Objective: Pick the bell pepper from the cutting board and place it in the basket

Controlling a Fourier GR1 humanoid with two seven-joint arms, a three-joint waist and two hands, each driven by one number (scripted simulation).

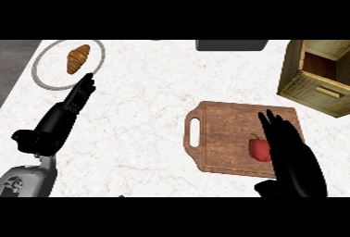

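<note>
We see the right hand (295,152), fingers straight and holding nothing, covering the right side of the red bell pepper (258,149), which lies on the wooden cutting board (222,134). The white marbled bench (150,115) carries a wooden basket (321,76), cut off at the right edge. Left hand (65,118) rests open, fingertips at a plate (48,78) bearing a croissant (78,59).

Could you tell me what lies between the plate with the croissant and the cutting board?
In the head view, only bare white counter lies between the plate and the cutting board; the left hand rests just below the plate, off that line.
</note>
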